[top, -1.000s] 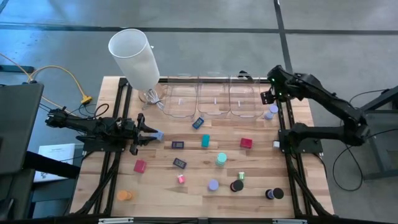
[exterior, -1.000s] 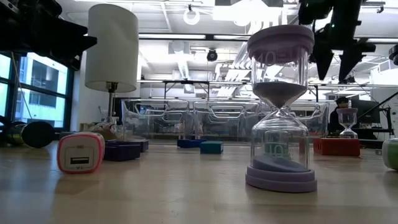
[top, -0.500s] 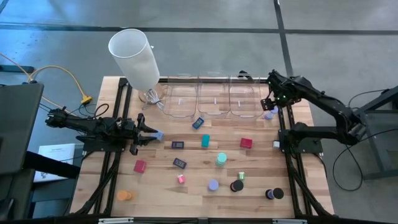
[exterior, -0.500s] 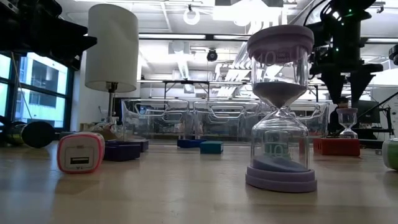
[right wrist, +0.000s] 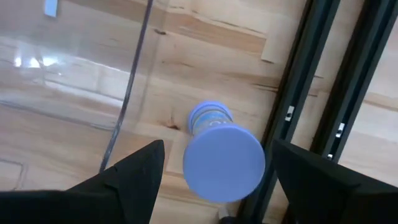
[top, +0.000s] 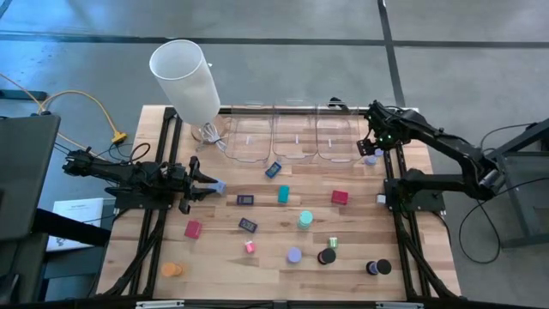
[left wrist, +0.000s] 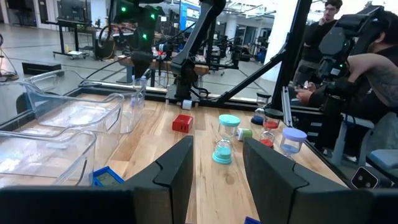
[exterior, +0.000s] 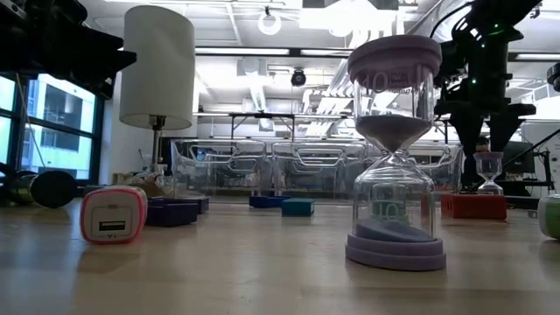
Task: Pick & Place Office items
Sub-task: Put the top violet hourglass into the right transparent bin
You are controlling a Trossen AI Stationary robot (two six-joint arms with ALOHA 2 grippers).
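Observation:
The office items lie scattered over the wooden table: red blocks, flat dark blue rectangles, and sand timers whose round tops read as discs from above. My right gripper hangs open, pointing down, over a lavender sand timer that stands upright on its base by the table's right rail. Its fingers stand on either side of the timer's top and touch nothing. My left gripper waits open at the table's left side, with a small blue piece just ahead of it.
Three clear bins line the far edge, the nearest one close beside the lavender timer. A tall white cylinder stands at the far left. Black frame rails run just right of the timer. People sit beyond the table.
My right gripper has come down and a little toward the near edge, from beside the right bin to just over the lavender sand timer, staying open. The left arm and the items have kept still.

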